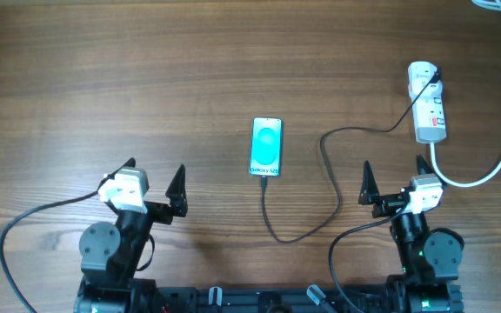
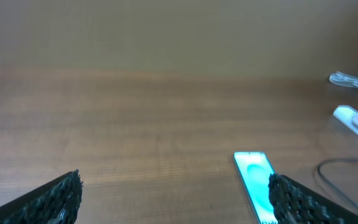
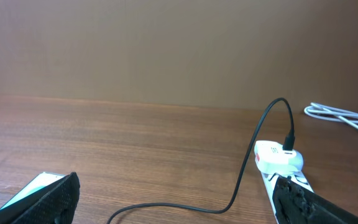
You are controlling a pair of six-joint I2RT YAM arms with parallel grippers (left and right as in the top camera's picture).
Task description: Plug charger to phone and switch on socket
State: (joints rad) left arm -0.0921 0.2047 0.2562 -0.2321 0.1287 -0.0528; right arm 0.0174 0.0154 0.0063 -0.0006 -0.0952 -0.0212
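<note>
The phone lies flat mid-table, its cyan screen lit and its white text strip at the near end. The thin black charger cable loops from the phone's near end round to the white socket at the far right, where it is plugged in. My left gripper is open and empty, left of the phone. My right gripper is open and empty, near the socket's near end. The phone also shows in the left wrist view. The right wrist view shows the socket and the cable.
A thick white cable runs from the socket's near end, curves right and leaves the table's far right corner. It also shows in the right wrist view. The arm bases sit along the near edge.
</note>
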